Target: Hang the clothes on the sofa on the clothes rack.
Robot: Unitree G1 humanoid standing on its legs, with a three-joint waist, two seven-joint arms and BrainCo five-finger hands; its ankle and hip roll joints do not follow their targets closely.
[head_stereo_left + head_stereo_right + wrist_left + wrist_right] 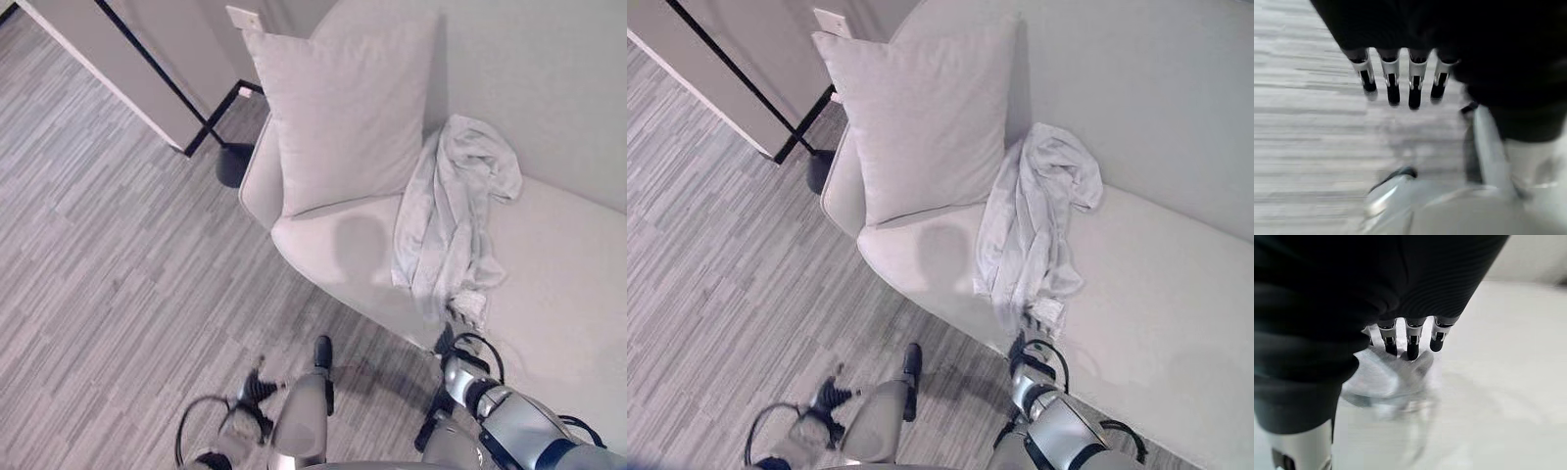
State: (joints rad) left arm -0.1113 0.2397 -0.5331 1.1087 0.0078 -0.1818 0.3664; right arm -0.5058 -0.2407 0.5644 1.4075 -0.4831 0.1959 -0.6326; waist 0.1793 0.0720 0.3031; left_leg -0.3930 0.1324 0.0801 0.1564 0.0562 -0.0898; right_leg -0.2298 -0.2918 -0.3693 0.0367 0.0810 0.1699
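Observation:
A crumpled light grey garment (453,211) lies draped from the sofa's backrest down over the seat (558,264), to the right of a large pale cushion (343,108). My right hand (448,342) is at the garment's lower end by the seat's front edge. In the right wrist view its straight fingers (1411,345) are still moving, with their tips just over the cloth (1386,377). My left hand (257,392) hangs low over the floor, left of the sofa, with its fingers (1392,83) straight and nothing in them.
A black stand with a slanting pole (157,73) and a dark round base (235,163) is on the striped grey floor (108,264), by the sofa's left end. A pale panel (108,69) stands behind it.

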